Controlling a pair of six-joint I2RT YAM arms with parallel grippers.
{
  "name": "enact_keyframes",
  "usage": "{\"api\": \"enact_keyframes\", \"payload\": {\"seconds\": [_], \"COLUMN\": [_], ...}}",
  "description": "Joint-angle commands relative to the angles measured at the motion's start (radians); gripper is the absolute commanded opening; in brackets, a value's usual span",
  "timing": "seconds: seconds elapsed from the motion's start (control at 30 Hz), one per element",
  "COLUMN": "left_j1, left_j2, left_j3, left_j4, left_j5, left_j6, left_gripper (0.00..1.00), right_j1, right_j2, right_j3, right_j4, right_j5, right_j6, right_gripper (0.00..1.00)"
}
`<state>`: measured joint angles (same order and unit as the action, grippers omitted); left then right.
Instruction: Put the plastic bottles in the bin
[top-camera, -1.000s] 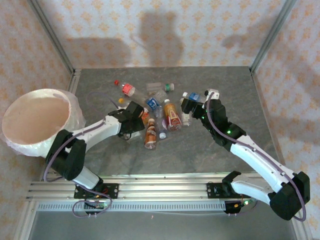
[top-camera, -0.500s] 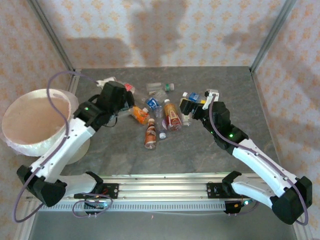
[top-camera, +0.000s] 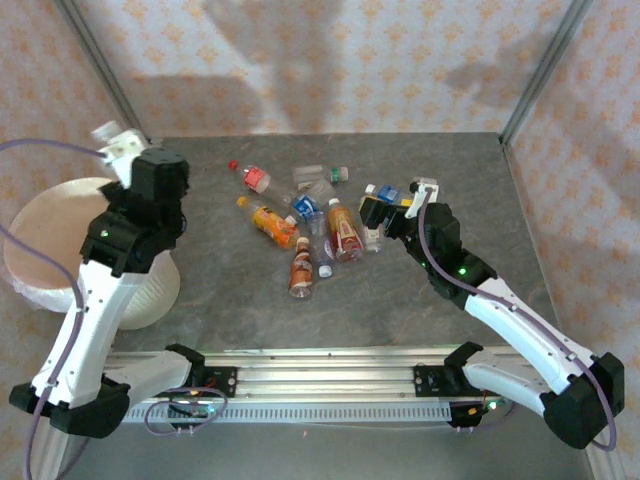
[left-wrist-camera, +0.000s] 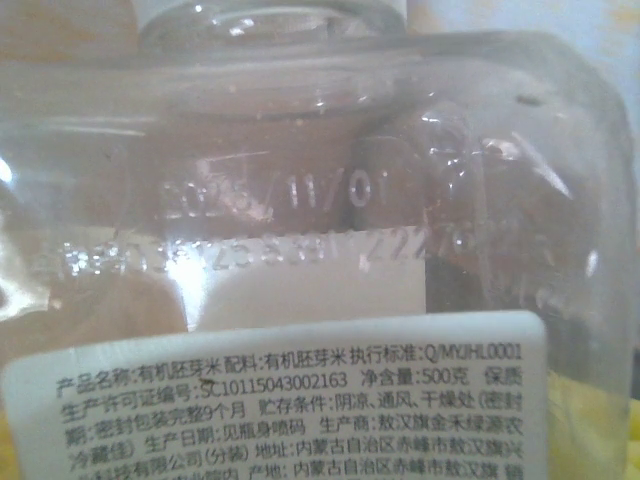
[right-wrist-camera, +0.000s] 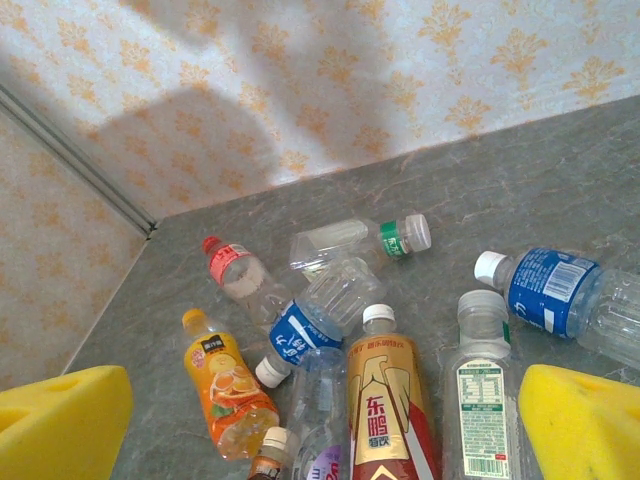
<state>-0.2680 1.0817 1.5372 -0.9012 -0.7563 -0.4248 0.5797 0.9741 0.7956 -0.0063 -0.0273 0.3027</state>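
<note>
Patterned wallpaper walls (top-camera: 400, 60) with orange motifs enclose a grey stone-look surface (top-camera: 470, 170).

Bin (top-camera: 50, 235): stands at the left edge of the surface, lined with a white bag, pinkish inside.

Left fingers (top-camera: 118, 148): raised near the left wall, over the far right part of the bin's rim. They are clamped on a clear bottle (left-wrist-camera: 320, 200) with a white printed label. The left wrist camera sees it pressed close to the lens, date code legible on the plastic.

Right fingers (right-wrist-camera: 575, 420): spread wide, grasping nothing, hovering at the right side of the bottle cluster; both yellow pads are apart from any bottle.

Remaining plastic bottles, all lying on the surface mid-field:
- orange juice bottle (right-wrist-camera: 225, 385), left side of the cluster;
- red-capped bottle (right-wrist-camera: 235, 275), just behind it;
- clear bottle with a green neck band (right-wrist-camera: 355, 240), farthest back;
- blue-labelled bottle (right-wrist-camera: 300, 335), touching a crumpled clear one;
- gold-and-red-labelled bottle (right-wrist-camera: 385, 410), between the pads;
- white-labelled clear bottle (right-wrist-camera: 485, 395), just beside it;
- second blue-labelled bottle (right-wrist-camera: 555, 290), far right.
</note>
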Motion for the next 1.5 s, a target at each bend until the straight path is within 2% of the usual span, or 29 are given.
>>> {"api": "enact_keyframes", "payload": {"seconds": [0.0,0.1,0.37,0.57,0.7,1.03,1.27,1.47], "left_j1": [0.118,0.256,0.555,0.708,0.747,0.762,0.762,0.761], "left_j2": [-0.044,-0.065,-0.105,-0.154,-0.149,-0.115,-0.092,-0.095], "left_j3": [-0.013,-0.045,-0.184,-0.332,-0.374,-0.416,-0.405,-0.400], "left_j4": [0.026,0.019,0.022,0.068,0.074,0.017,-0.050,-0.074], "left_j5": [-0.091,-0.014,0.202,0.359,0.406,0.394,0.343,0.316], "left_j6": [0.022,0.005,-0.076,-0.205,-0.255,-0.426,-0.512,-0.531], "left_gripper": [0.73,0.73,0.73,0.75,0.77,0.92,0.96,1.00], "right_j1": [0.002,0.003,0.002,0.002,0.001,0.002,0.002,0.002], "right_j2": [0.001,0.013,0.050,0.063,0.061,0.063,0.064,0.069], "right_j3": [0.022,0.031,0.051,0.067,0.070,0.066,0.063,0.067], "right_j4": [0.008,0.007,0.005,0.001,-0.013,-0.020,-0.022,-0.023], "right_j5": [-0.007,-0.017,-0.042,-0.060,-0.058,-0.058,-0.055,-0.058], "right_j6": [-0.017,-0.022,-0.016,-0.012,-0.012,-0.004,-0.004,-0.003], "right_gripper": [0.99,0.99,0.99,0.99,0.99,0.99,0.99,0.99]}}
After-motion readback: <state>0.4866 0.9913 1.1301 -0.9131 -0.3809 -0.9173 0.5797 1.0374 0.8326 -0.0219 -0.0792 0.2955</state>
